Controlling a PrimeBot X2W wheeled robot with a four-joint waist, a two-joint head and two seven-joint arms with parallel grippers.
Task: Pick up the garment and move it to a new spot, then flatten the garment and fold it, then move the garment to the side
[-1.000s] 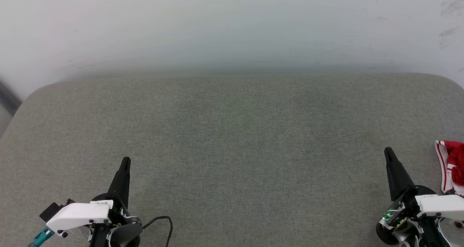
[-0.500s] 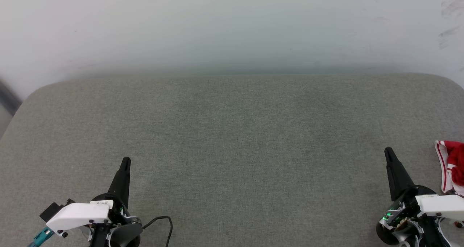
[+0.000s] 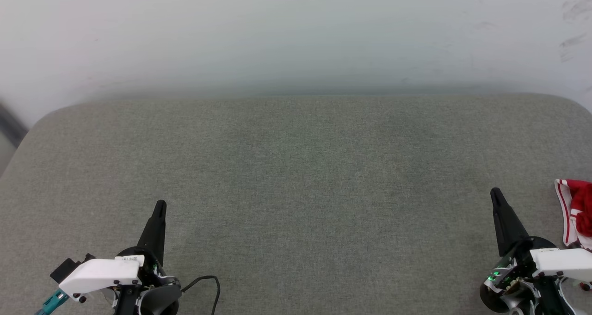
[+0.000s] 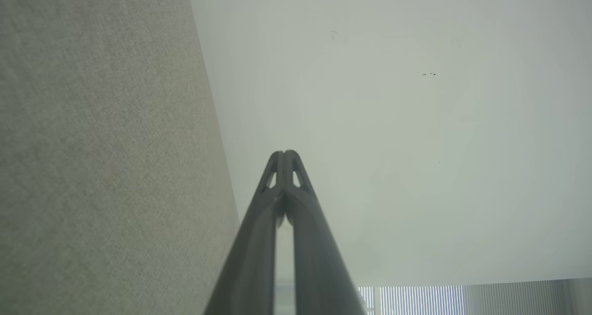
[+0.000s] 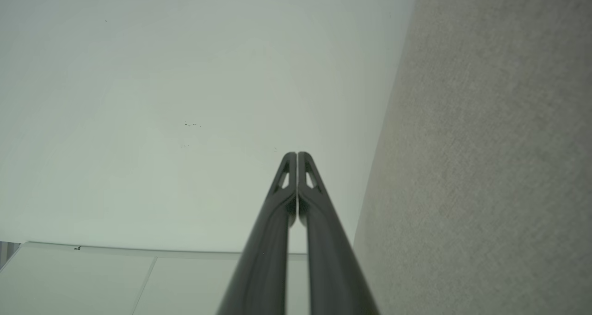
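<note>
The garment (image 3: 577,211), red with white-and-red striped trim, lies bunched at the right edge of the head view on the grey cushioned surface (image 3: 296,181), cut off by the frame. My right gripper (image 3: 496,194) stands just left of it, apart from it, shut and holding nothing. My left gripper (image 3: 160,206) rests at the lower left, far from the garment, also shut and empty. In the left wrist view the left gripper (image 4: 285,154) has its tips pressed together. In the right wrist view the right gripper (image 5: 297,155) has its tips touching too.
A pale wall (image 3: 296,33) rises behind the grey surface's far edge. The surface's rounded far-left corner (image 3: 44,118) drops off toward a dark strip. A black cable (image 3: 206,280) loops beside my left wrist.
</note>
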